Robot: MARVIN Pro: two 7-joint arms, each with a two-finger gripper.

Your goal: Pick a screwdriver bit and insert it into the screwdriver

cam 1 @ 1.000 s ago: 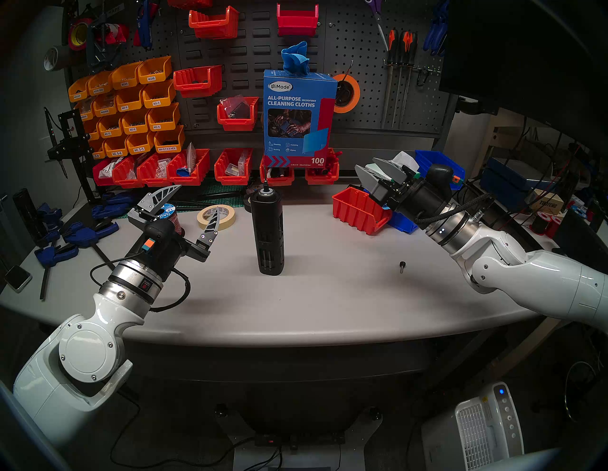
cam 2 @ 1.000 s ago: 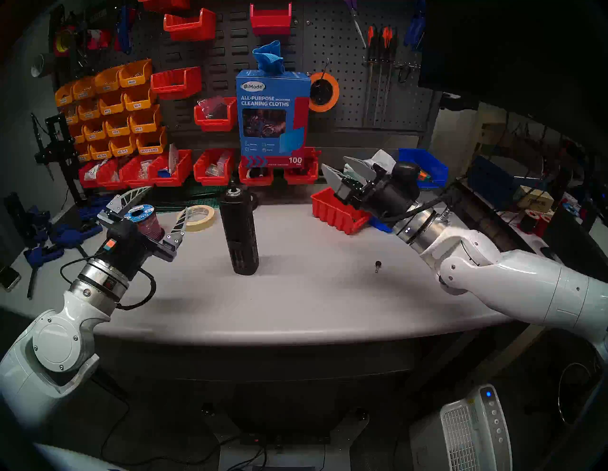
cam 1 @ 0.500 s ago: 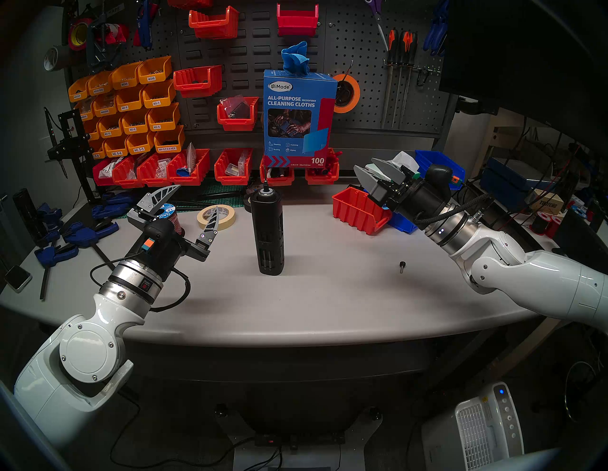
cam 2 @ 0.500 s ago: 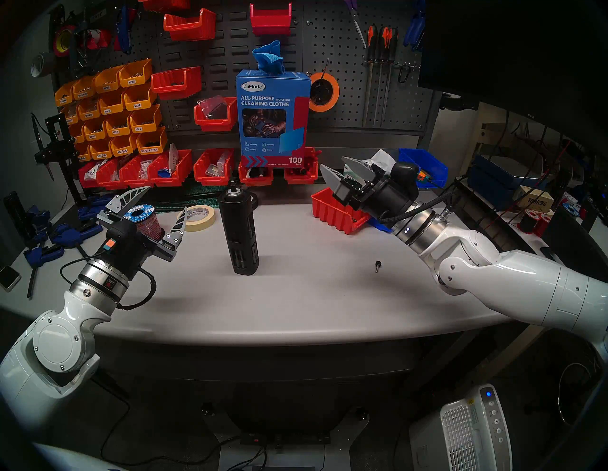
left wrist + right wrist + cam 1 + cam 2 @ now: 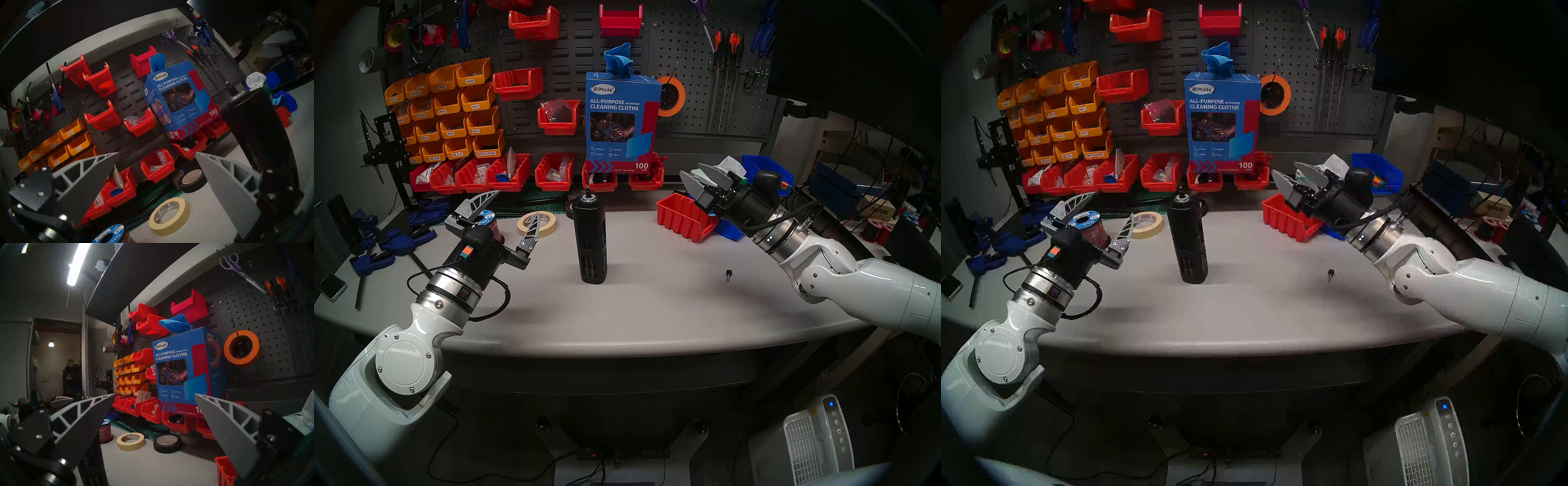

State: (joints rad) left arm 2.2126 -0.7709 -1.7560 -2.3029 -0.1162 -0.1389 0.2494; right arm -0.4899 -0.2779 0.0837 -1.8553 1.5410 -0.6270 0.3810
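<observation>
Nothing has moved: left gripper (image 5: 517, 203) and right gripper (image 5: 695, 171) hang wide open, empty, well clear of the screwdriver (image 5: 589, 237).

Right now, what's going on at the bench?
Nothing is being handled. The left gripper and right gripper both hang open and empty above the table. The screwdriver stands upright mid-table with a slim screwdriver bit rising from its top socket. A small black-knobbed pin lies loose to its right.

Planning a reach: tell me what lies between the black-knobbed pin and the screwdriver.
Bare tabletop only, in both head views, between pin and screwdriver.
</observation>
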